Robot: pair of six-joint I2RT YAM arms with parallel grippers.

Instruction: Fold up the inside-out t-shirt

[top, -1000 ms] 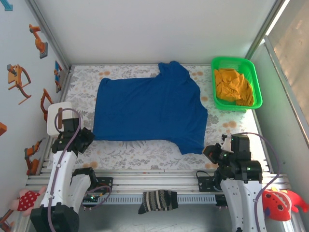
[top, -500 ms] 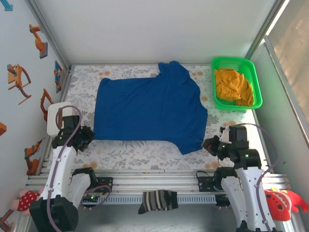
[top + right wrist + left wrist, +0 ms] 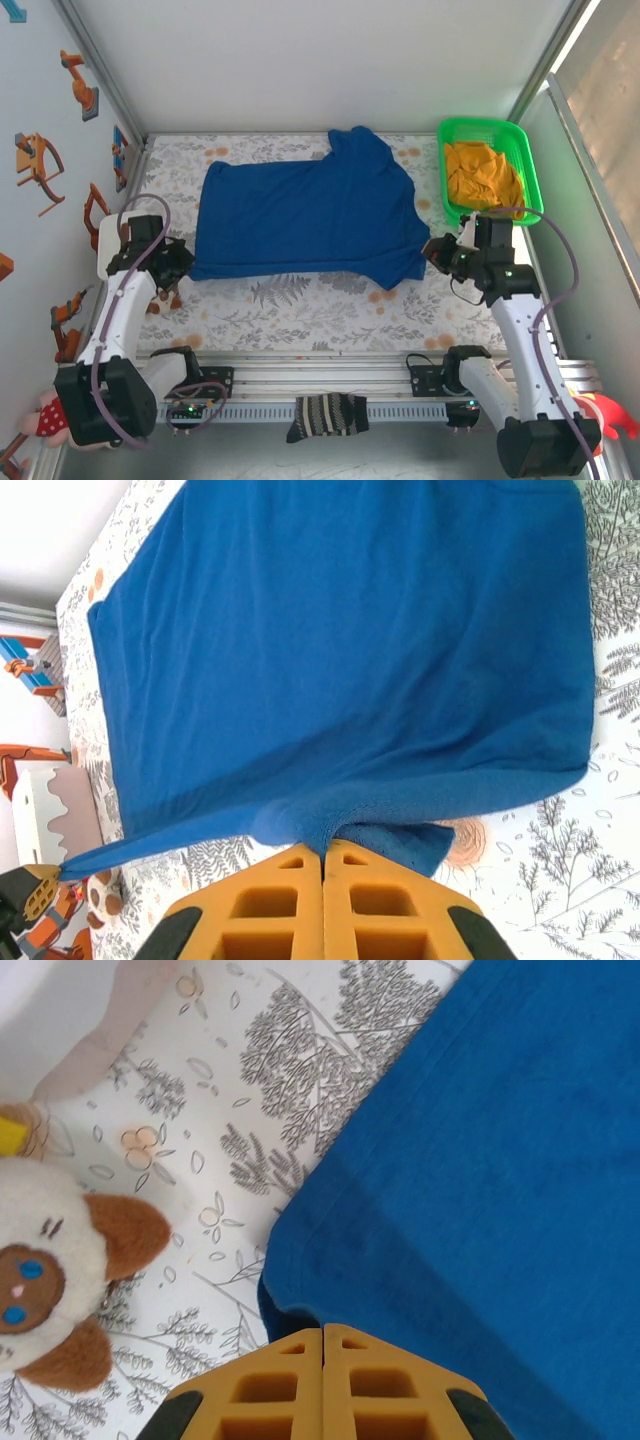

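At the near rail the striped sock (image 3: 327,415) lies where it was. Beyond it, a wide strip of the counter (image 3: 300,310) is now bare. One second ago the near hem of the t-shirt (image 3: 310,215) lay over part of this strip, and now the hem is drawn further away from the arm bases. Both arms have reached forward with it.

The left pincer (image 3: 183,268) is closed on the near-left corner of the t-shirt. In the left wrist view its fingers (image 3: 270,1385) meet with no gap, and the blue corner goes in at their tips. Just left of it a small brown-and-white plush toy (image 3: 50,1270) lies on the counter. The right pincer (image 3: 432,250) is also closed, with bunched blue cloth at its tips, at the near-right corner.

The t-shirt lies in the middle of the counter, mostly flat, and one part reaches almost to the back wall. Free counter remains on the near side and in a narrow band at the left.

At the far right the green basket (image 3: 528,165) holds an orange cloth (image 3: 483,178), just behind the right pincer.
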